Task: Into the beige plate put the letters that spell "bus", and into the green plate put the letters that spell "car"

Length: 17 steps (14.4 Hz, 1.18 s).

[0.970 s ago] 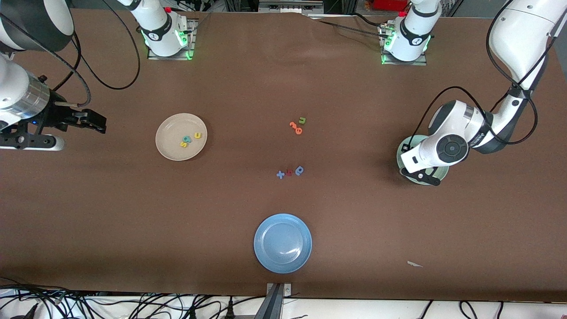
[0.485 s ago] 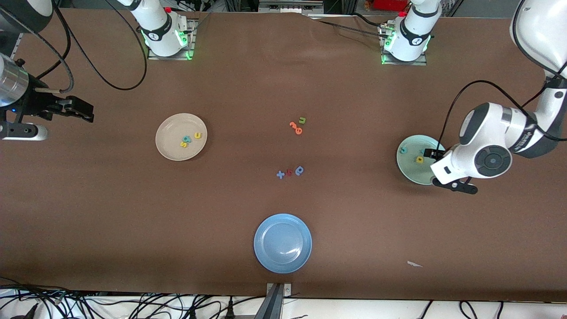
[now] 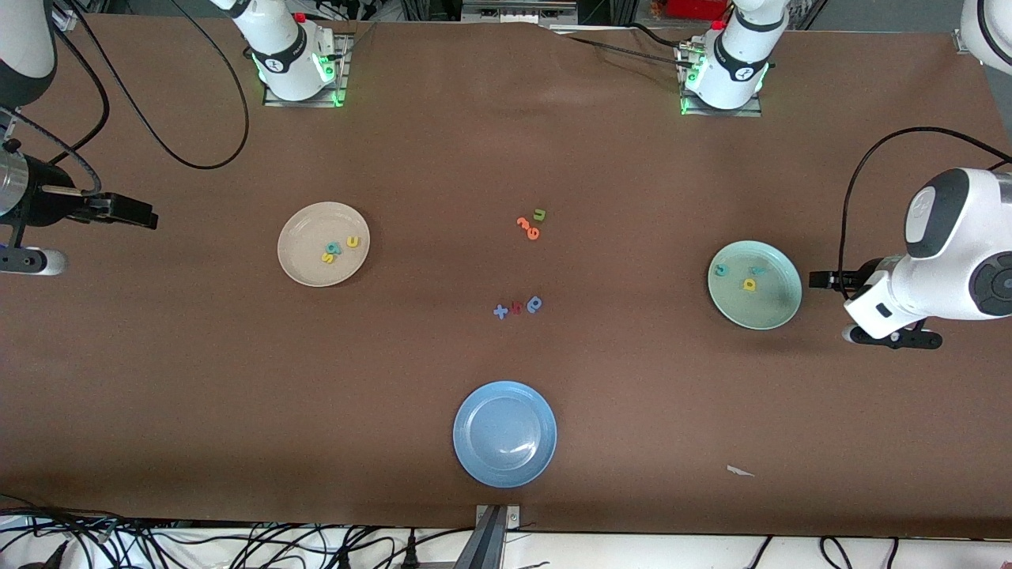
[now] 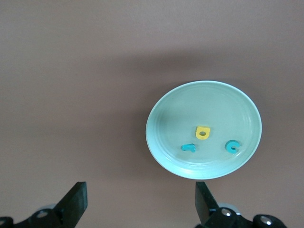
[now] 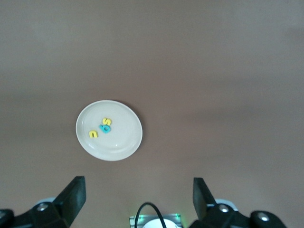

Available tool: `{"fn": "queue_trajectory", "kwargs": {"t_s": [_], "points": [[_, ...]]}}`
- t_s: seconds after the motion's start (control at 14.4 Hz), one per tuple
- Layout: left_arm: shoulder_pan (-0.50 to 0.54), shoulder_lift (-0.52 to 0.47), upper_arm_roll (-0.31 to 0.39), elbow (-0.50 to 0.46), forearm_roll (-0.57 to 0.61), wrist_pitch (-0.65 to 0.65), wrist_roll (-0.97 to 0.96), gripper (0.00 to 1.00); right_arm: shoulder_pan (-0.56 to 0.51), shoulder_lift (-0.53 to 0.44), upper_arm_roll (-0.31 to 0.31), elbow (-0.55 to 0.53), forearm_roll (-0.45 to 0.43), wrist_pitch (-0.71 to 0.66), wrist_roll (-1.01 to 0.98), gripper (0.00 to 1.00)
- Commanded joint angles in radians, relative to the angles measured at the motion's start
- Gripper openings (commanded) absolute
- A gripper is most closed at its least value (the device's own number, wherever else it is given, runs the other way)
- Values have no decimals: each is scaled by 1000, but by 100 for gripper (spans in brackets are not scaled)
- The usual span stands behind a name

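starting at the right arm's end of the table, you have the right gripper [image 3: 134,212] up in the air over bare table just off the beige plate [image 3: 304,265], and in its wrist view both fingers [image 5: 71,197] stand wide apart with nothing between them. that plate sits toward the right arm's end, and in it lie the letters that spell "bus" [image 3: 340,248]: the yellow "s" [image 5: 107,121], the teal "b" [image 5: 105,128] touching it, and the yellow "u" [image 5: 93,134] just beside them.

moving toward the middle of the table, you see an orange piece [image 3: 527,227] with a green "u" [image 3: 539,214] close by it. nearer to the front camera than those lies a small row: a blue plus sign [image 3: 500,311], a red piece [image 3: 517,307] and a blue rounded letter [image 3: 534,303]. nearer again, at the table's edge, sits the blue plate [image 3: 474,462].

toward the left arm's end you find the green plate [image 3: 771,316], holding the letters that spell "car" [image 3: 739,275]: the teal "c" [image 4: 232,146], the yellow "a" [image 4: 203,132] and the teal "r" [image 4: 189,147], all apart from one another. the left gripper [image 3: 826,278] hangs over the table just beside that plate, its fingers [image 4: 75,203] spread wide and holding nothing.

a small pale scrap [image 3: 740,471] lies on the table near the front edge.
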State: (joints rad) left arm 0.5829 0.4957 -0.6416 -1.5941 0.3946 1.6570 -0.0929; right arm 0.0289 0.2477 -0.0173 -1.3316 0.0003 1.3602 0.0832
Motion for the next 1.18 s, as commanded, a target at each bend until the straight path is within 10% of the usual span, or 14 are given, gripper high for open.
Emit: {"fn": "queue_trajectory", "kwargs": {"t_s": [0.0,0.28,0.69,1.11], "points": [[-30,-115,75,-10,-120,0,24,100,0,-4,-3,28,14,-43,-7,100],[-449,-296,497,-44,-261,-5,22,100,6,-2,2,52,-17,-26,9,100],[-624,-414,696,-40,-384,-34,41,100,11,4,4,25,-13,26,12,100],[-629,-445,706,-44,-398,-28,50,100,8,-105,25,-150,-16,139,9,100]]}}
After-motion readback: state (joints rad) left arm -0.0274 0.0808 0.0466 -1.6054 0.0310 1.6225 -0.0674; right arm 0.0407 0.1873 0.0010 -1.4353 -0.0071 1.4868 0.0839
